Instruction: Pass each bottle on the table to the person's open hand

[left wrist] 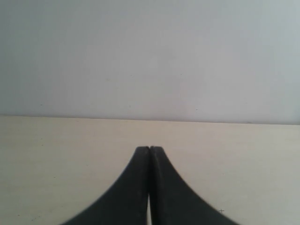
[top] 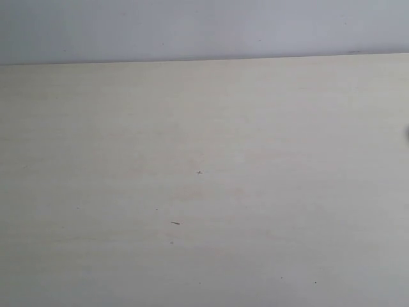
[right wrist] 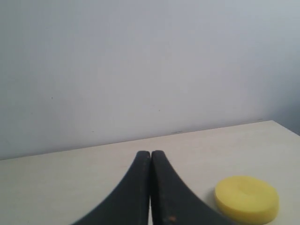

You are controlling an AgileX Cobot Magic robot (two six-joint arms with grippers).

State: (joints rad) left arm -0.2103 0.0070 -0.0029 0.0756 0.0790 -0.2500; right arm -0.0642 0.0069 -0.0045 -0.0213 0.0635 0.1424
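No bottles and no person's open hand show in any view. The pale beige table (top: 204, 192) fills the exterior view, with neither arm in it. In the left wrist view my left gripper (left wrist: 149, 149) is shut, its black fingertips pressed together with nothing between them, well above the table (left wrist: 56, 154). My right gripper (right wrist: 151, 153) is likewise shut and empty in the right wrist view, above the table (right wrist: 61, 183).
A flat round yellow disc (right wrist: 247, 198) lies on the table well below and beyond the right gripper's fingers. A plain pale wall (top: 204, 29) rises behind the table's far edge. A small dark sliver (top: 407, 132) touches the exterior view's right border.
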